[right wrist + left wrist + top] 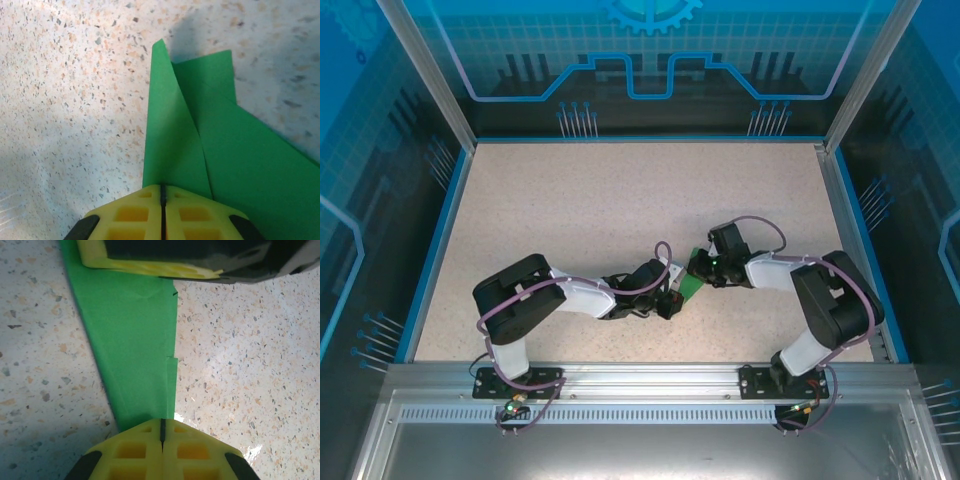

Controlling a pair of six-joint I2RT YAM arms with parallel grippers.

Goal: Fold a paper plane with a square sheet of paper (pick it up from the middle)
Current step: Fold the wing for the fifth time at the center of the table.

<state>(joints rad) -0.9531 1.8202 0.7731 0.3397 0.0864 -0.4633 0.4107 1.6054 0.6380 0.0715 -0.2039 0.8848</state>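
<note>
The square sheet of paper (pixel 689 286) is bright green and folded into a slim, tapering shape with a long crease. It sits low over the table between my two grippers. My left gripper (pixel 161 426) is shut on its narrow end, with the paper (pixel 130 340) widening away towards the right gripper's yellow finger (pixel 150 265). My right gripper (pixel 161 192) is shut on an upright folded flap (pixel 170 140), and a wider wing (pixel 250 160) spreads to its right. From above, the left gripper (pixel 672 298) and right gripper (pixel 700 268) nearly meet at the table's middle.
The speckled beige table (pixel 600 210) is framed by a blue rim (pixel 435 250) and glass walls. Both arm bases are bolted to the metal rail (pixel 640 380) at the near edge.
</note>
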